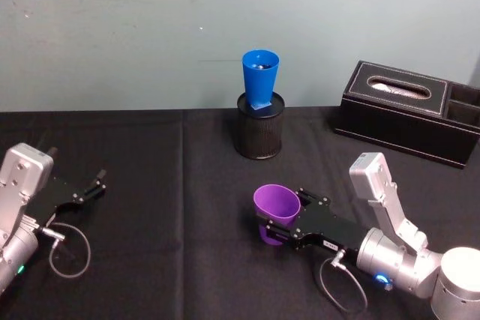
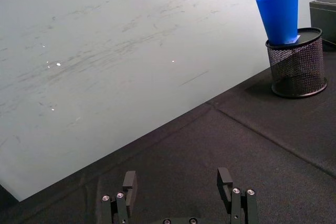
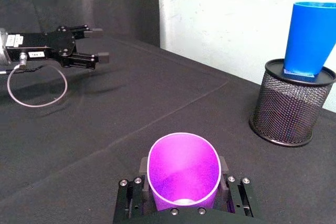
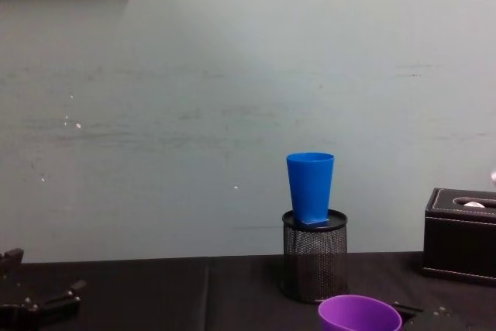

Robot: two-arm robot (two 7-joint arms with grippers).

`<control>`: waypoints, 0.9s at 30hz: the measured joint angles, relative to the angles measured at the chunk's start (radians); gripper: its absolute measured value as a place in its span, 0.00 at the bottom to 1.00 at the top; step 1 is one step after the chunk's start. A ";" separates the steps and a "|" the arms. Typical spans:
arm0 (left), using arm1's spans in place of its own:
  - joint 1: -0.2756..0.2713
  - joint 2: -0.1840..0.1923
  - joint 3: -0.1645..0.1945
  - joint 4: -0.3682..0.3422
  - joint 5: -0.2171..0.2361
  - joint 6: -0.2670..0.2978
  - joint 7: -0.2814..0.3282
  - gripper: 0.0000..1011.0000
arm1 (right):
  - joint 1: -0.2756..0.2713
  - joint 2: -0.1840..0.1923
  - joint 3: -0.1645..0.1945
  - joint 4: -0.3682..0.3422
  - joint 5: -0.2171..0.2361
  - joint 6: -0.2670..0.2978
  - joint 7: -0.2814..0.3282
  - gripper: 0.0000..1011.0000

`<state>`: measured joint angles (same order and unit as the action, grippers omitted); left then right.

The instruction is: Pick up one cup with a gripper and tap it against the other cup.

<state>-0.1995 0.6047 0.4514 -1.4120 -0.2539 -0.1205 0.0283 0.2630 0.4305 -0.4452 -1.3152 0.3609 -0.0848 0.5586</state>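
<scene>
Right gripper (image 1: 279,226): we see it nearest, at the right side of the black cloth (image 1: 165,260). Its two fingers pinch the body of the purple cup (image 1: 276,204) from both sides.
Purple cup: it leans a little with its mouth open upward. We cannot tell if its base touches the cloth.
Left gripper (image 1: 95,183): it is low over the cloth at the near left, well apart from both cups. Its fingers are spread with nothing between them.
Mesh pen holder (image 1: 260,136): it stands upright farther back, near the middle.
Blue cup (image 1: 259,76): it is upright with its base set on the holder's flat top, well apart from the purple cup.
Black box (image 1: 405,114): we see it at the far right, near the wall (image 1: 112,35).
</scene>
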 joint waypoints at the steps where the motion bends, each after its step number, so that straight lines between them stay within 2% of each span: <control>1: 0.000 0.000 0.000 0.000 0.000 0.000 0.000 0.99 | 0.000 0.001 0.000 -0.002 0.000 0.005 -0.001 0.71; 8: 0.000 0.000 0.000 0.000 0.000 0.000 0.000 0.99 | -0.005 0.014 0.006 -0.043 0.006 0.084 -0.016 0.71; 13: 0.000 0.000 0.000 0.000 0.000 0.000 0.000 0.99 | -0.013 0.030 0.021 -0.096 0.034 0.143 -0.024 0.71; 19: 0.000 0.000 0.000 0.000 0.000 0.000 0.000 0.99 | -0.015 0.046 0.030 -0.153 0.059 0.172 -0.031 0.71; 27: 0.000 0.000 0.000 0.000 0.000 0.000 0.000 0.99 | 0.002 0.059 0.025 -0.190 0.072 0.191 -0.036 0.71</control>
<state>-0.1995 0.6047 0.4514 -1.4120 -0.2539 -0.1206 0.0283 0.2648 0.4893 -0.4206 -1.5055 0.4327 0.1057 0.5225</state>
